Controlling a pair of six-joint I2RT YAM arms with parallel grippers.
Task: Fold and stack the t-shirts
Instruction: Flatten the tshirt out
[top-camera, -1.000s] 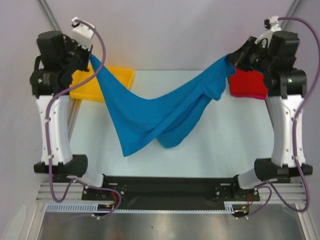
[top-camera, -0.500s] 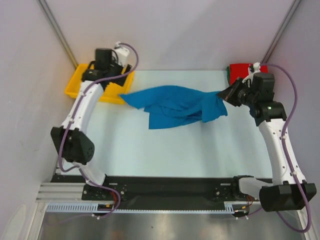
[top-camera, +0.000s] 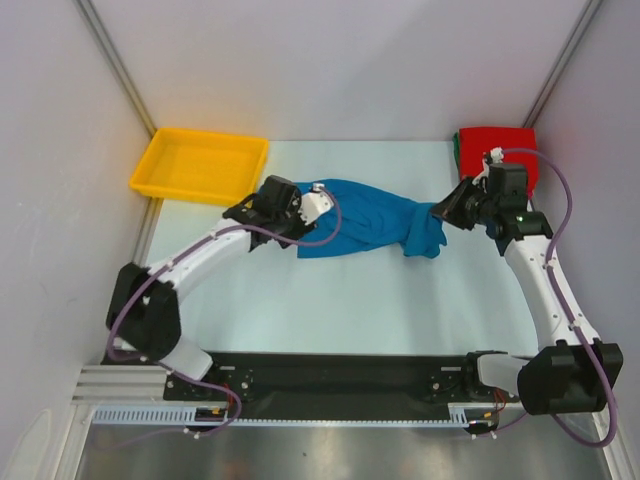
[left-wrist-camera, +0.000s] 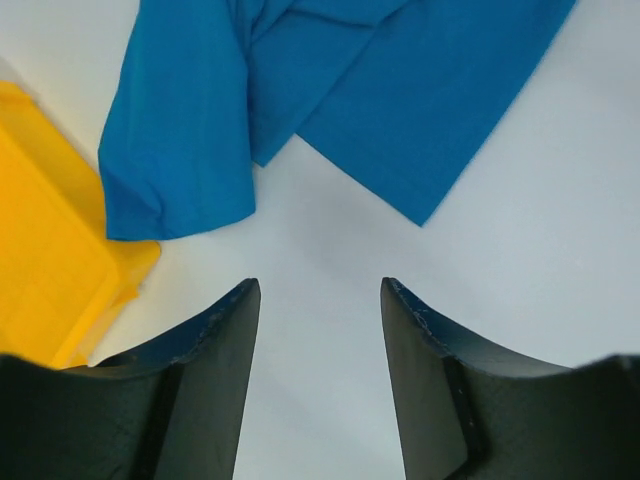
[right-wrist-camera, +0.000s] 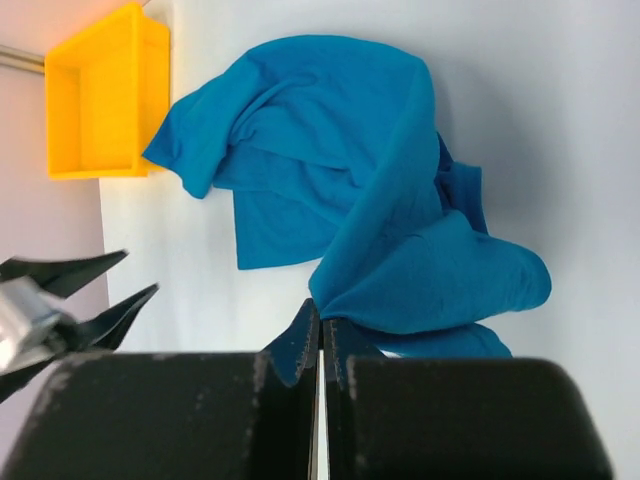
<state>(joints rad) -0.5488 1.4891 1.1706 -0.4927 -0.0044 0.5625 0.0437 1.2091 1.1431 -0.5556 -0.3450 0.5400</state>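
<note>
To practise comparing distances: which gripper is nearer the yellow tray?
Left. The left gripper hovers open beside the near corner of the yellow tray. The right gripper pinches the blue t-shirt, well off to the tray's right.

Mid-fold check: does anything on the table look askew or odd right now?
Yes. The blue t-shirt lies bunched and twisted mid-table, not flat, its right end lumped where the right gripper pinches it, jaws shut. The left gripper is open and empty near its other end.

Bright, even overhead light. White table (top-camera: 330, 290) nearly washed out. Faint, soft shadows in the blue t-shirt (top-camera: 365, 215) folds. Dull sheen on the metal sheet (top-camera: 350, 455). Wrist views: left gripper (left-wrist-camera: 319, 285) and right gripper (right-wrist-camera: 321, 312) dark, slightly soft near the lens.
</note>
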